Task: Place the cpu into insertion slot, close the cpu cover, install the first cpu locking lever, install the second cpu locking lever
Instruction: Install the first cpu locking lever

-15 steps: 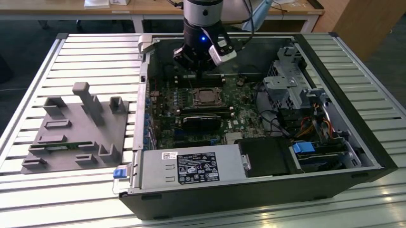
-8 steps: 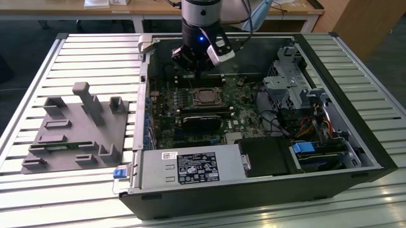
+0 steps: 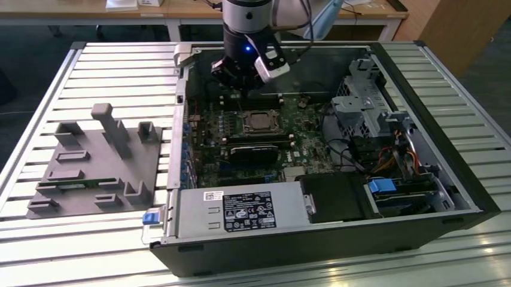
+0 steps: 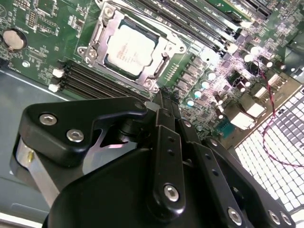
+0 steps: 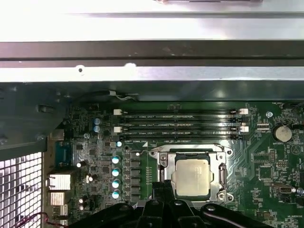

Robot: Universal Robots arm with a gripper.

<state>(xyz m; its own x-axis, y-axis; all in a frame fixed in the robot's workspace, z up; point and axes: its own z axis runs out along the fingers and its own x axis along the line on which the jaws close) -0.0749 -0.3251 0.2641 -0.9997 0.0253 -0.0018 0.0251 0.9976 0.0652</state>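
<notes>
My empty, closed gripper (image 5: 162, 185) hovers by the seated cpu (image 5: 192, 176), a light, fragile chip I'd hold by its edges.

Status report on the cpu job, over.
Claw shut, empty, beside the cpu. Cpu seated, cover down. Nothing in the way.

Hangs vertically, wrist straight, hand (image 3: 239, 88) pointing down. Holds fingers (image 4: 164, 123) pressed together with nothing between them, black linkages folded inward in both wrist views.
</notes>
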